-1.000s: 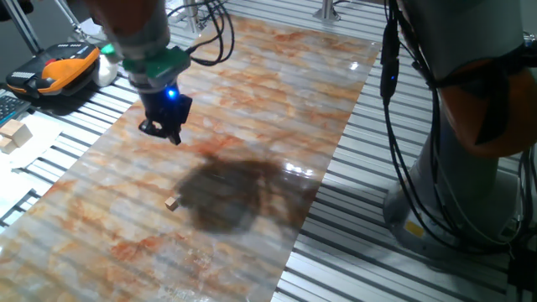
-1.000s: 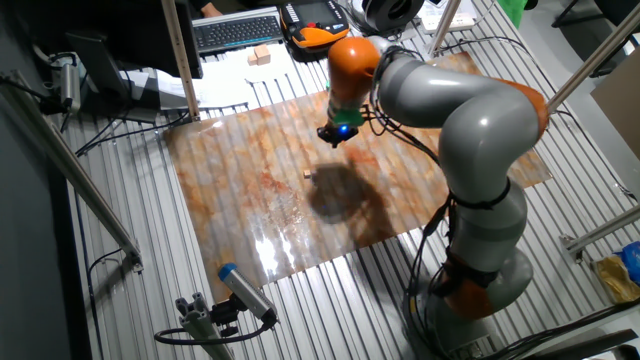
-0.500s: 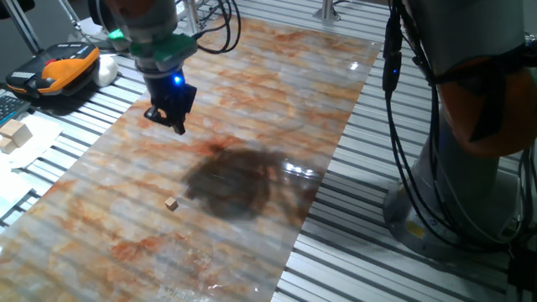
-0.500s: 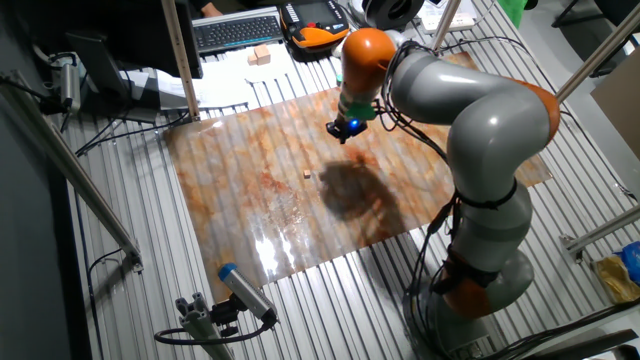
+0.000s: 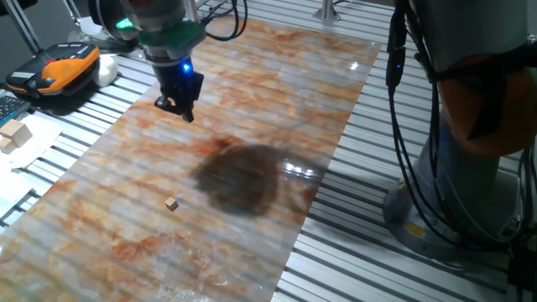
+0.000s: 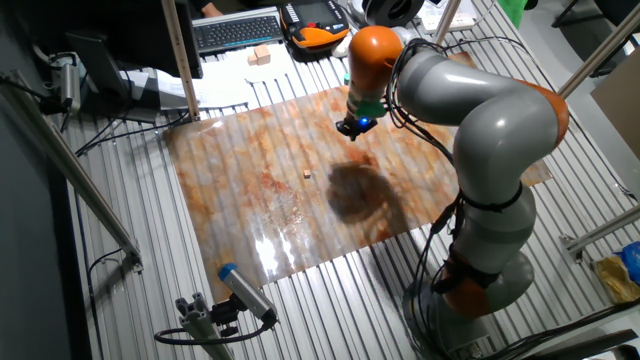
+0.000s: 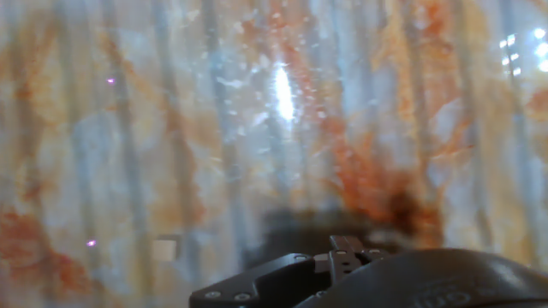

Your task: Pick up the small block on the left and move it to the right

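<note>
The small block (image 5: 172, 203) is a tiny tan cube lying alone on the marbled orange-grey mat (image 5: 277, 75). It also shows in the other fixed view (image 6: 306, 174) and as a pale square low on the left of the hand view (image 7: 163, 249). My gripper (image 5: 178, 109) hangs above the mat, well beyond the block toward the mat's far side, with a blue light on its body. Its two fingers are shut and hold nothing. It also shows in the other fixed view (image 6: 353, 127). The fingers show low in the hand view.
Larger pale wooden blocks (image 5: 13, 134) lie on white paper off the mat's left edge. An orange-black handheld unit (image 5: 59, 71) and a keyboard (image 6: 238, 32) sit beyond the mat. The arm's base (image 6: 480, 290) and cables stand at the right. Slatted metal table surrounds the mat.
My gripper has moved across the mat, farther from the small block, and its shadow has shifted with it. The block has not moved.
</note>
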Motion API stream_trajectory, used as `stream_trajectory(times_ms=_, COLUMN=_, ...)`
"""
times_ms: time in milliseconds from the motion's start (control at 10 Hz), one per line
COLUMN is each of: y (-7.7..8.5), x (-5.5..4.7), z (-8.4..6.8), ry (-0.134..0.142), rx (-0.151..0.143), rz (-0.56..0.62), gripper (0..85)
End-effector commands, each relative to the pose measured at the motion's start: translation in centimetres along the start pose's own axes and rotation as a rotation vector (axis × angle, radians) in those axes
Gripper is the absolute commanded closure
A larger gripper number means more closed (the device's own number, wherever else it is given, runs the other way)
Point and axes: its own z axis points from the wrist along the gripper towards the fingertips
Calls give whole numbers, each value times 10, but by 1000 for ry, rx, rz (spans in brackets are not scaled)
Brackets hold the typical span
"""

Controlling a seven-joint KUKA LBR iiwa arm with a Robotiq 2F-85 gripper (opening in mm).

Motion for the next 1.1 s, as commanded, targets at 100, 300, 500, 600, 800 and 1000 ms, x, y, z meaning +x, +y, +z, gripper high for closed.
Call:
stream_trajectory(times_ms=100, y=-17, x=1, z=0, ry=-2, rx=0, rz=-21, gripper=850)
stream_trajectory(times_ms=300, y=-26, x=1, z=2, ry=-11, rx=4, rz=-26, gripper=850)
stream_trajectory(times_ms=500, y=-26, x=1, z=2, ry=-5, rx=-37, rz=-14, gripper=850)
stream_trajectory(times_ms=600, y=-26, x=2, z=1, ry=2, rx=-38, rz=-15, gripper=850)
stream_trajectory(times_ms=800, y=-26, x=3, z=0, ry=13, rx=-46, rz=-15, gripper=850)
stream_trajectory(times_ms=1000, y=-29, x=5, z=-2, ry=16, rx=-47, rz=-19, gripper=850)
